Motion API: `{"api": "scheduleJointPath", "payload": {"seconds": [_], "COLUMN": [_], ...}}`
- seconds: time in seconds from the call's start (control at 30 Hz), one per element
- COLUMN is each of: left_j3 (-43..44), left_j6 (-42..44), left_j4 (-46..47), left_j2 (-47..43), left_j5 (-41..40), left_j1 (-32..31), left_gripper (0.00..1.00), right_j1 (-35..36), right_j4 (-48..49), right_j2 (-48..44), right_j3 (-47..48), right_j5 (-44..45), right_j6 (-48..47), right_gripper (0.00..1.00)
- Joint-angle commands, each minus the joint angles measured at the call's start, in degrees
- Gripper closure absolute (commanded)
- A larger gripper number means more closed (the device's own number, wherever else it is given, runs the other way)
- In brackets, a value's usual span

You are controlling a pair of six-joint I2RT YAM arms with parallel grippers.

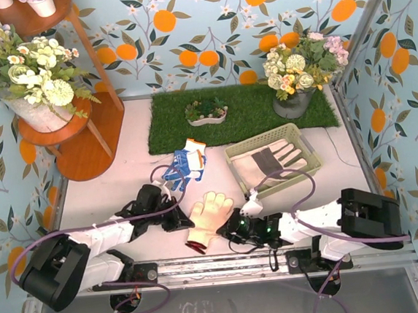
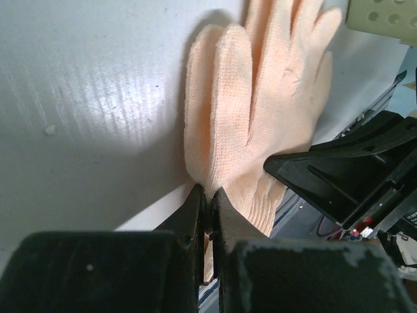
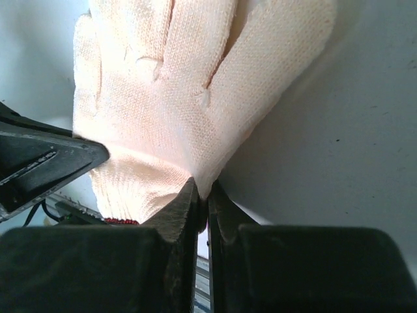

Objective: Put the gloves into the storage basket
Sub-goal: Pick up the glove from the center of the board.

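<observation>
No readable text, label, brand or number on anything.

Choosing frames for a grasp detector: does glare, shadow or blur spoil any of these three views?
Top external: even light, sharp, only soft shadows. Left wrist: bright sheen on the table, a dark shadow beside the peach glove, the left gripper near-black and soft. Right wrist: the glove's knit is crisp but pale at top; the right gripper is underexposed.
</observation>
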Motion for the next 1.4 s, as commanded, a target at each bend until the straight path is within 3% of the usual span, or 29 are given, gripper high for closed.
{"api": "scheduleJointPath", "payload": {"seconds": [0.0, 0.43, 0.87, 1.13, 1.37], "left_j3": [0.8, 11.0, 27.2, 41.7, 53.6], "left_j6": [2.5, 4.4, 9.4, 14.6, 18.1], "left_j4": [1.7, -15.1, -25.8, -23.1, -18.5], "left_j2": [-3.1, -11.7, -10.7, 0.5, 17.6], "left_j5": [-2.4, -7.3, -11.6, -11.7, -7.6], "left_j1": [0.0, 0.0, 0.0, 0.0, -0.1], "left_gripper": [1.0, 1.0, 1.0, 1.0, 1.0], "right_j1": [0.2, -3.8, -11.6, -18.7, -28.2], "right_j4": [-8.0, -16.0, -20.0, -24.6, -27.7], "right_j2": [-3.1, -11.1, -16.4, -20.1, -24.2], "right_j3": [2.6, 10.4, 20.2, 25.3, 25.8], "right_j5": [4.4, 4.3, -0.2, -0.3, -1.3], "right_j6": [-4.9, -16.9, -31.9, -39.6, -43.7], "right_gripper": [1.0, 1.0, 1.0, 1.0, 1.0]}}
